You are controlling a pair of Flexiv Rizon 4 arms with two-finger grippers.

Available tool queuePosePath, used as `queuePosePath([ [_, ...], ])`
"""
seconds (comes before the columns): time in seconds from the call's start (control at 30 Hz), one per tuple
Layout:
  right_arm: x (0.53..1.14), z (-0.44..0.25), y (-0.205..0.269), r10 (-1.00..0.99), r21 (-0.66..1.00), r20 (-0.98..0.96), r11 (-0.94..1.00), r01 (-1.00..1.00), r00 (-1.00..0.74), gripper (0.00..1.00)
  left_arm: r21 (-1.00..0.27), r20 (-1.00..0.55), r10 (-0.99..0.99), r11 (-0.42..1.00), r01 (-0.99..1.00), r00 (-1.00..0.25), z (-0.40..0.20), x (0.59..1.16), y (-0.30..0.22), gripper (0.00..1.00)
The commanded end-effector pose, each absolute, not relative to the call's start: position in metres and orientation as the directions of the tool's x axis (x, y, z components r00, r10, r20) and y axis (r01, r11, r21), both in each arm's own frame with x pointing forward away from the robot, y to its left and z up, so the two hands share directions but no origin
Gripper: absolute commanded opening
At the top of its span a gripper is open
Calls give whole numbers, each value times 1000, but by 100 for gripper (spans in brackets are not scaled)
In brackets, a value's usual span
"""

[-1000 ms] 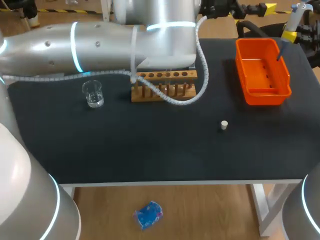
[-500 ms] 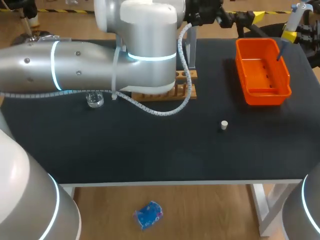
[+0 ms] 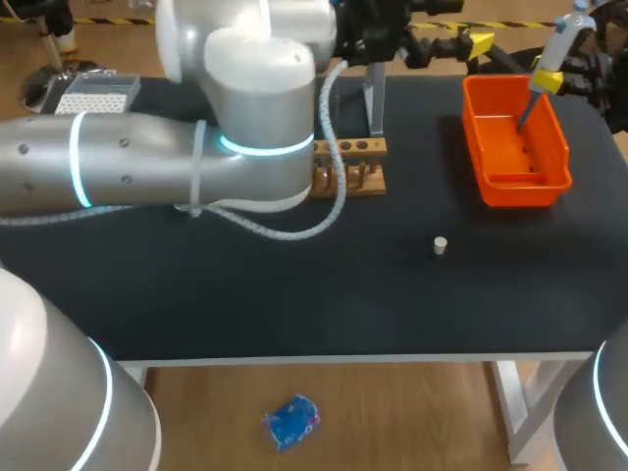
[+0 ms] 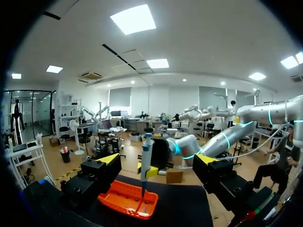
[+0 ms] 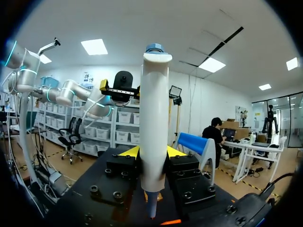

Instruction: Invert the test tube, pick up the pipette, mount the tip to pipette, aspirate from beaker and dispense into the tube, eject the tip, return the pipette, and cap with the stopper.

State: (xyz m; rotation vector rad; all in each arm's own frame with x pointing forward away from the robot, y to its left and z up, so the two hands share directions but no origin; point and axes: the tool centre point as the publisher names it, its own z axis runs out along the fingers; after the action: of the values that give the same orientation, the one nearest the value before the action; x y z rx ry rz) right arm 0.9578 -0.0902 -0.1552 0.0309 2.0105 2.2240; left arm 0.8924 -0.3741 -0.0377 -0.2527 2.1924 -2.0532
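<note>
Stopper (image 3: 441, 245): lies alone on the table's near right part, well apart from everything else. It is small and light. Judged liable to roll or skid if nudged, so take it across its sides.

Rack (image 3: 353, 165): mid-table, partly hidden by the left arm. A clear tube (image 3: 376, 98) appears to stand upright at its far side. Judged to be glass, so stiff, smooth and breakable. Grip it mid-length with light force.

Left gripper (image 4: 157, 159): past the rack over the table's far part, fingers wide apart, holding nothing.

Tray (image 3: 510, 182): orange, on the far right of the table.

Pipette (image 5: 154, 104): clamped upright in the right gripper (image 5: 152, 153), one finger on each side of the lower body. It hangs over the tray's far end with its nose pointing down. I cannot tell whether a tip is mounted. Judged rigid and light with a smooth barrel. It is top-heavy, since most of its length stands above the hold, so it may pivot or slide when pressed into a tip. The thick body is the sound place to hold it, leaving the plunger end free.

Tip box (image 3: 93, 98): far left corner of the table.
</note>
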Motion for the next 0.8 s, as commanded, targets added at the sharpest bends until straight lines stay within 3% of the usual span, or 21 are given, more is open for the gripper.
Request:
queuePosePath([
  [0.03, 954, -149, -64, 80, 991, -78, -105, -86, -994, 0, -999, 13, -218, 45, -23, -976, -42, 869, -320, 100],
  [0.4, 904, -146, 11, -70, 993, -48, -108, -40, -996, 0, -998, -4, -255, 66, -13, -967, -64, 843, -266, 100],
  [0.8, 858, -163, 63, -158, 999, 13, -41, 20, -987, 0, -998, -12, -301, 58, -6, -953, -81, 839, -226, 100],
])
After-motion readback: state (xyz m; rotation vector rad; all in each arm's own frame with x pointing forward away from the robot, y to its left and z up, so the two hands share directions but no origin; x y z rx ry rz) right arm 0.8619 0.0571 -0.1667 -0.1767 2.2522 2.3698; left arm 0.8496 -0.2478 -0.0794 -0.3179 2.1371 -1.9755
